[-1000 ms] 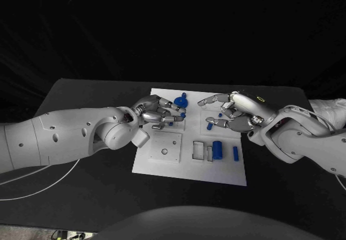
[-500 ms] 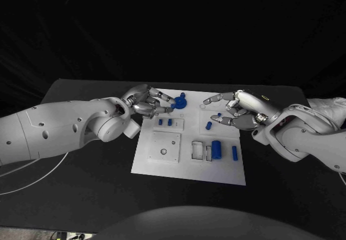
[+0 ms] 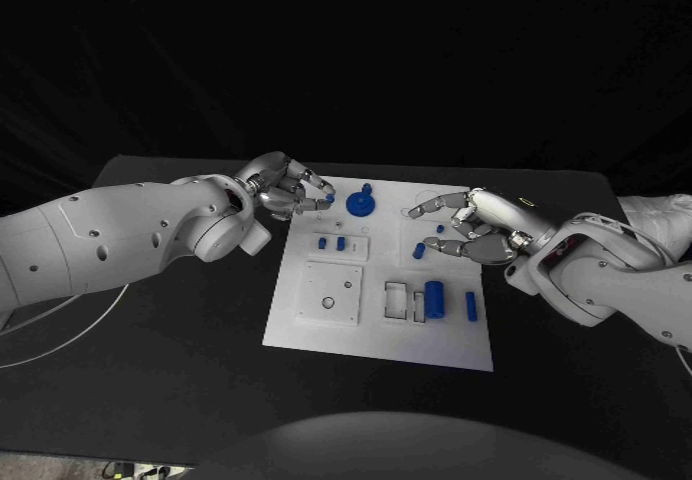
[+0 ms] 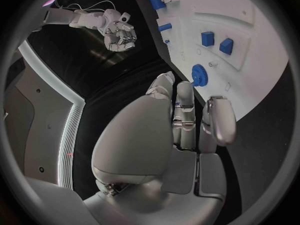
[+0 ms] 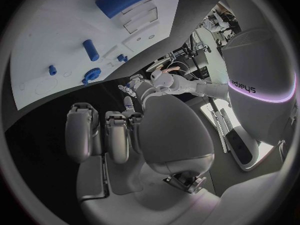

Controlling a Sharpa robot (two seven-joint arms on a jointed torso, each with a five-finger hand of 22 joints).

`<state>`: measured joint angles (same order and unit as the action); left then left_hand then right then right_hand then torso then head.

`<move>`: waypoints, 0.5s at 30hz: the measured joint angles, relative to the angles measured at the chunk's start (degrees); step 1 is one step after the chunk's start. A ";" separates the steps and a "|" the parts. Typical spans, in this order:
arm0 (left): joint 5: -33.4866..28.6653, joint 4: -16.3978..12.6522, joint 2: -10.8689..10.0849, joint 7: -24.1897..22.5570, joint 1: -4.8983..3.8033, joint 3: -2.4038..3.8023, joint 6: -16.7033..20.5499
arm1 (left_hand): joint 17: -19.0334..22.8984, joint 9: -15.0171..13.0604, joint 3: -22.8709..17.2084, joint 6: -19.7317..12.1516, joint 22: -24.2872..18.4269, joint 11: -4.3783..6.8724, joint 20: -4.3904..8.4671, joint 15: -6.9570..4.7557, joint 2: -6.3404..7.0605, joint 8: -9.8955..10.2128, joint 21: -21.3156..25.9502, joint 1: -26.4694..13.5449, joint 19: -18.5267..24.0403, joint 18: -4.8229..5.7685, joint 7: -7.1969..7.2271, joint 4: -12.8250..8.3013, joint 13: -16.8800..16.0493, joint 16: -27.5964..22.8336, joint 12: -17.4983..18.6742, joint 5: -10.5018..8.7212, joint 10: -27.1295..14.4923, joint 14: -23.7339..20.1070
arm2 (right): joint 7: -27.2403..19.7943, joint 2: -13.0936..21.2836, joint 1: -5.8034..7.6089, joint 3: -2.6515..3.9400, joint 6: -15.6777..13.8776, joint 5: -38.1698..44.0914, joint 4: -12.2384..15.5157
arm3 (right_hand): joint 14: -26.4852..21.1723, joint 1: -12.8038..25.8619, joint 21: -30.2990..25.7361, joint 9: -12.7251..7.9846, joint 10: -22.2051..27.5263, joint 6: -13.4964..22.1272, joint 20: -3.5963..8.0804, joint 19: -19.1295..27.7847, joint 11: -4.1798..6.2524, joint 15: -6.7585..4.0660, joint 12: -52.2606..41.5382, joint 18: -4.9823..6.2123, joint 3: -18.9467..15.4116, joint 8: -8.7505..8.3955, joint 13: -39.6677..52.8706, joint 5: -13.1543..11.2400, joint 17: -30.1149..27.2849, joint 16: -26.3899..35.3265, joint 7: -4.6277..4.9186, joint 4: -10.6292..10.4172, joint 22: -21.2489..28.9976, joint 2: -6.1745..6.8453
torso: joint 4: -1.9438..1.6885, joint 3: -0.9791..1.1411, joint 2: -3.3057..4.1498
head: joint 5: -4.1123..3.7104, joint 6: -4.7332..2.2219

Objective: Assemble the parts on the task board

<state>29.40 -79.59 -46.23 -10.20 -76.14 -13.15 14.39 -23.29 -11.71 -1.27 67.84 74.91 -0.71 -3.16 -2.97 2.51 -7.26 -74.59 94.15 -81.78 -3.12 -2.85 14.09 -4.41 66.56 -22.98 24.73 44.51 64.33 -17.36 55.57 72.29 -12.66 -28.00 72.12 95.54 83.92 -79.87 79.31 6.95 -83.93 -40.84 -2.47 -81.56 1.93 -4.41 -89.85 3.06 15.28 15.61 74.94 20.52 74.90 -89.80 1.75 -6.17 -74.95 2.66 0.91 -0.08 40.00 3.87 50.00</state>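
Observation:
The white task board (image 3: 447, 340) lies mid-table. On it are a blue gear (image 3: 361, 207), two small blue blocks (image 3: 330, 242), a short blue peg (image 3: 420, 251), a thick blue cylinder (image 3: 434, 296) and a slim blue bar (image 3: 472, 306). My left hand (image 3: 289, 190) hovers at the board's far left corner with its fingers curled in. A tiny blue part (image 3: 330, 198) shows at its fingertips, and a blue speck (image 4: 178, 104) sits between the fingers (image 4: 185, 110). My right hand (image 3: 476, 230) hangs over the board's far right with fingers spread, holding nothing, just right of the peg.
A raised white square plate (image 3: 332, 293) and narrow white slots (image 3: 397, 300) sit on the near half of the board. Black table (image 3: 173, 350) surrounds the board. Each arm reaches in from its own side.
My left hand has come down lower and drawn back to the board's far left corner. My right hand has shifted slightly right and nearer, its fingers still spread.

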 measured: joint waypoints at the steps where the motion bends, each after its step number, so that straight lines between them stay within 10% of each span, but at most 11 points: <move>1: 0.16 0.48 0.25 0.16 0.03 0.00 -0.03 | 0.07 0.00 -0.07 0.00 0.00 -0.01 0.00 0.00 -0.02 0.00 0.00 0.02 0.00 0.00 0.00 0.17 -0.19 0.00 -0.35 0.00 0.57 0.00 | 0.07 -0.03 -0.05 0.00 0.13 -0.01 -0.05 | 0.00 0.00 0.00 0.00 0.00 0.00 0.00 0.00 0.00 0.00 0.00 0.00 0.00 0.00 0.00 0.00 0.00 0.00 0.00 0.00 0.00 0.00 | 0.00 -0.01 0.05 | 0.03 0.00; 15: 0.79 5.47 3.46 1.13 0.72 0.00 -1.24 | 0.78 -0.40 0.87 -0.22 0.00 0.38 0.12 -0.30 -0.28 0.22 0.49 0.86 0.12 0.00 0.22 0.98 -7.79 -0.39 -11.71 -0.90 0.26 -1.16 | 0.86 -0.06 -0.21 0.00 1.63 -0.19 -0.15 | 0.00 0.00 0.00 0.06 0.00 -0.19 0.00 0.00 0.00 0.00 0.00 0.00 0.00 0.00 0.00 0.00 0.04 0.00 -0.19 0.00 0.01 0.00 | 0.11 -0.15 0.46 | -0.03 0.00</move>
<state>30.20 -74.11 -42.77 -9.08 -75.42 -13.15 13.15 -22.51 -12.11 -0.40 67.62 74.90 -0.33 -3.04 -3.27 2.24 -7.04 -74.10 95.01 -81.66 -3.12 -2.63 15.06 -12.20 66.17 -34.69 23.84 44.77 63.17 -16.50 55.51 72.08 -12.66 -26.37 71.94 95.39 83.92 -79.87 79.31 7.01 -83.94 -41.02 -2.47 -81.56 1.93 -4.41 -89.85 3.06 15.28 15.61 74.94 20.52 74.95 -89.80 1.56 -6.17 -74.94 2.66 1.02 -0.23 40.45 3.85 50.00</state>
